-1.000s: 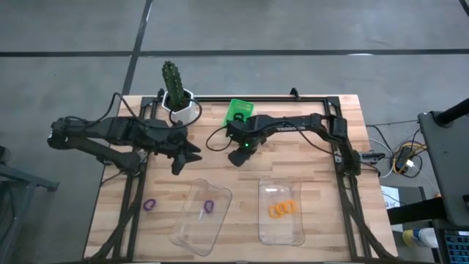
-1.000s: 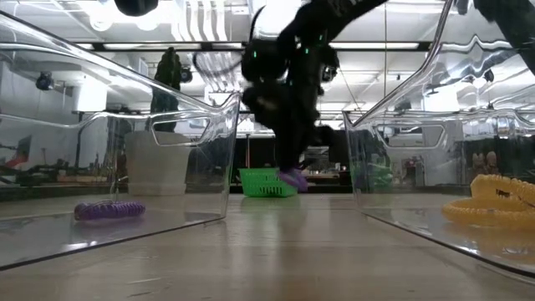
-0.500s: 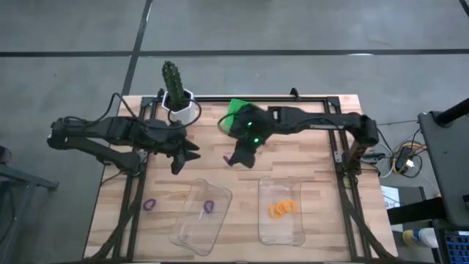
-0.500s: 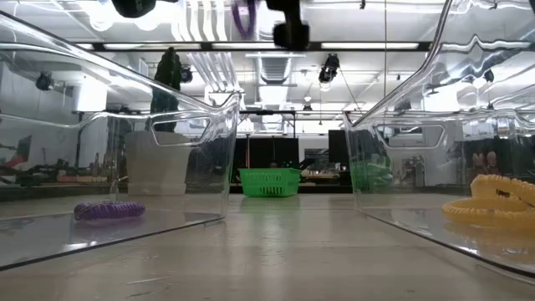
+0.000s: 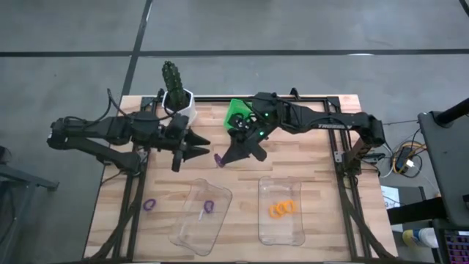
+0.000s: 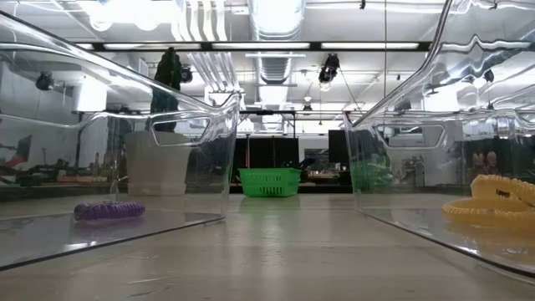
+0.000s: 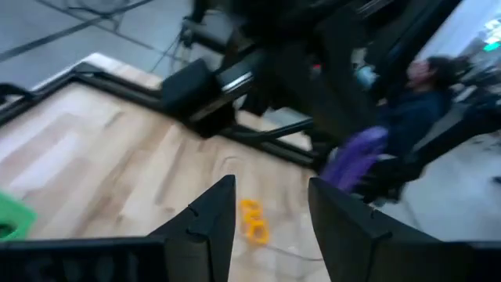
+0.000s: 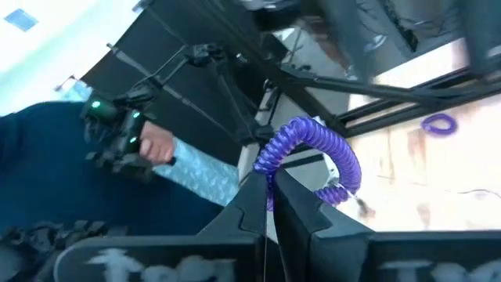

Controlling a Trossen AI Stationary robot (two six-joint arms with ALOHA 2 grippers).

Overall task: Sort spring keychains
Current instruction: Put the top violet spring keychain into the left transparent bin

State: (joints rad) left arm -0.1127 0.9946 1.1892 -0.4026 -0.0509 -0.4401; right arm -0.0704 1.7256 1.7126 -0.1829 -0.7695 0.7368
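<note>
My right gripper (image 5: 226, 157) hangs over the table's middle, left of the green basket (image 5: 238, 111), shut on a purple spring keychain (image 5: 218, 160). My left gripper (image 5: 199, 147) is open a short way to its left, fingers pointing at it; in the left wrist view the left gripper (image 7: 270, 210) faces that purple coil (image 7: 356, 155). Another purple keychain (image 5: 208, 207) lies in the left clear tray (image 5: 192, 233). A third one (image 5: 149, 204) lies on the table left of that tray. Orange keychains (image 5: 282, 208) lie in the right clear tray (image 5: 281, 235). My right gripper pinches the purple keychain between its two fingers (image 8: 252, 205), at one end of the coil (image 8: 270, 166). The rest of the coil arches beyond the fingertips as a loop (image 8: 322, 142). The fingers slant down toward the table's left, and the keychain is lifted clear of the table.
A cactus in a white pot (image 5: 176, 94) stands at the far edge behind my left gripper. A black frame rail (image 5: 220, 99) runs along the table's far side. A person in a dark top (image 8: 156, 157) stands beyond the table. Bare wood lies between the two trays.
My right gripper rose from the table near the green basket with the purple keychain, lifting it clear and out of the low view's top, and shifted slightly toward the table's left. My left gripper moved a little to the right, toward it.
</note>
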